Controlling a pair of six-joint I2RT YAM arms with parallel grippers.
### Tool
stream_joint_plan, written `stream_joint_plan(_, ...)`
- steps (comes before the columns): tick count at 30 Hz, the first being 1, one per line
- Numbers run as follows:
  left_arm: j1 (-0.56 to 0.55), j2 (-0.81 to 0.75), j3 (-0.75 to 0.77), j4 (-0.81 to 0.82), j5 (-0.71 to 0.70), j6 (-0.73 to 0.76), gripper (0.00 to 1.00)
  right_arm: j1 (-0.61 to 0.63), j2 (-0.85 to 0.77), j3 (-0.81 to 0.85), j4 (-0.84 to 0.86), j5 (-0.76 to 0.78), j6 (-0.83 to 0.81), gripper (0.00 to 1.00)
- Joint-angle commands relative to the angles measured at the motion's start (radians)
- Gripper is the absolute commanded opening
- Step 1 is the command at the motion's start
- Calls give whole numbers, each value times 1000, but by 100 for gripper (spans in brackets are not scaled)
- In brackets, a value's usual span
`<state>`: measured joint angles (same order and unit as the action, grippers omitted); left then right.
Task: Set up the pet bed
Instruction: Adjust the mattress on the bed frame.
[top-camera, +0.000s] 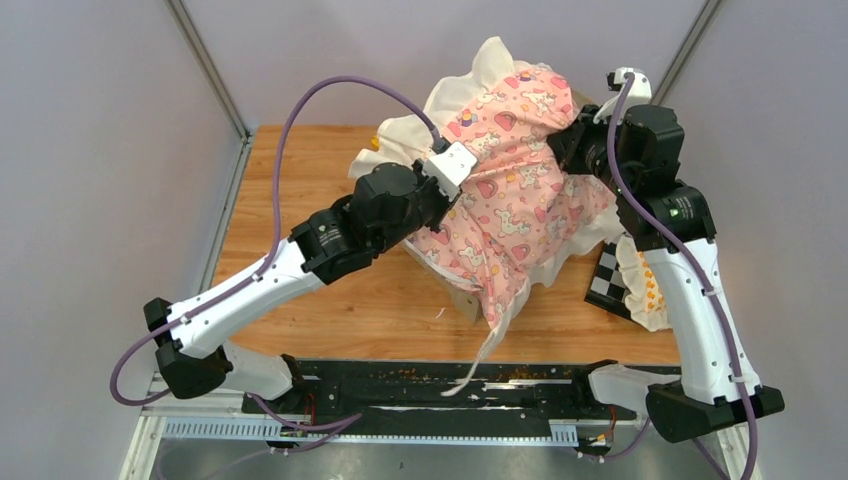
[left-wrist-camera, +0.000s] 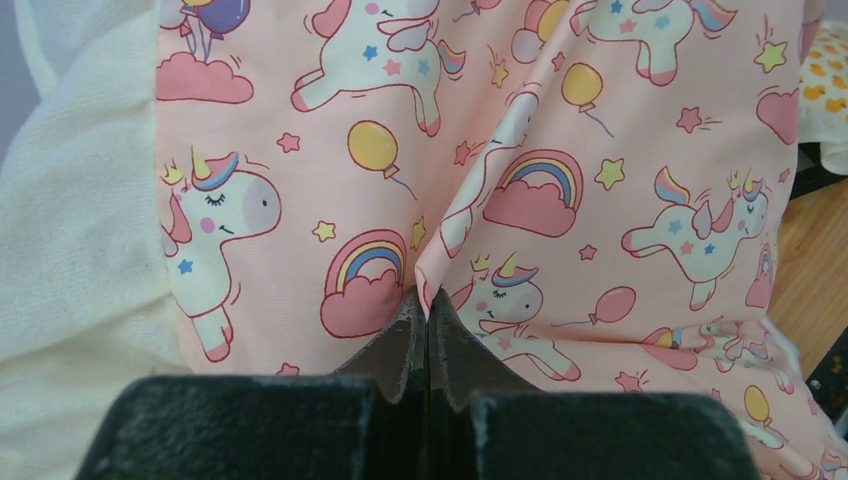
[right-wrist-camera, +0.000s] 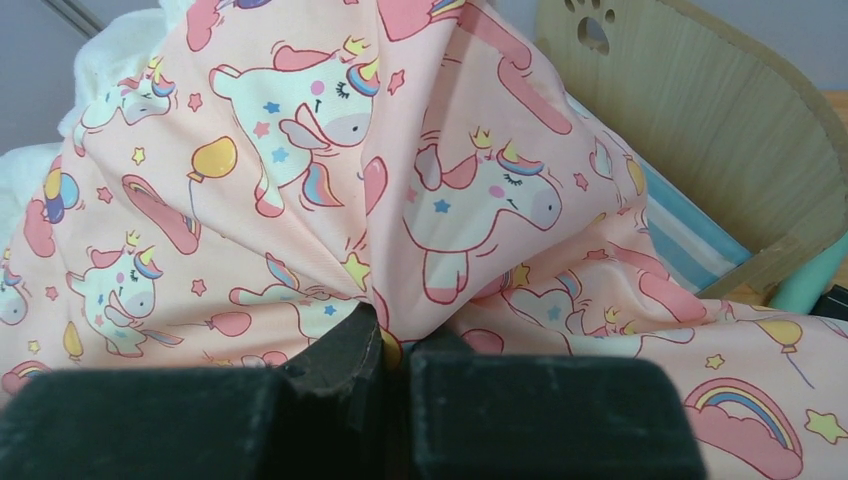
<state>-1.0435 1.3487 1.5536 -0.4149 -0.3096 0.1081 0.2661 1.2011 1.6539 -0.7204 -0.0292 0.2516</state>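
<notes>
**Table** (top-camera: 330, 300): wooden top. Both arms reach over it toward the back centre, where all the work is.

**Quilt** (top-camera: 510, 190): pink unicorn print with a cream ruffle, the largest item in play. It hangs as a bunched tent, raised between the two arms, and its loose lower end trails toward the near edge. Judgement: it is held up at two points so it can be spread over the bed rather than dragged across it.

**Pet bed:** sits at the back centre, under and behind the quilt, and is mostly hidden from above. The right wrist view shows the headboard (right-wrist-camera: 700, 120) upright with its paw-print cutout. The striped mattress (right-wrist-camera: 690, 235) is seated in the frame just beside it, partly draped by the quilt. Judgement: the mattress is in, so laying the quilt flat is the step in hand.

**Pillow** (top-camera: 648, 290): orange-patterned and frilled, at the right edge beside the right arm. It touches a checkered board (top-camera: 608, 278); which lies on top cannot be told. It is apart from the bed.

**Left gripper** (left-wrist-camera: 427, 322): jaws pressed together, a fold of quilt pinched at the tips.

**Right gripper** (right-wrist-camera: 385, 340): jaws closed on a gathered pleat, with cloth fanning out from the pinch.

**Risk (judgement):** how near each pinch sits to an edge cannot be told. With the ruffles hanging free, the quilt may land bunched.
</notes>
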Motion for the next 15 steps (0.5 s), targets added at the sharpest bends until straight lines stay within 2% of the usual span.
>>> stream_joint_plan(1, 93, -12, -70, -21, 11, 22, 0, -22, -6, -20, 141, 143, -31, 0)
stream_joint_plan(6, 184, 20, -148, 86, 59, 23, 0, -24, 69, -56, 230, 173, -52, 0)
stream_joint_plan(9, 258, 62, -186, 179, 137, 7, 0, -32, 141, -73, 301, 161, -52, 0)
stream_joint_plan(15, 360, 215, -162, 254, 168, 26, 0, -53, 311, -77, 421, 154, -54, 0)
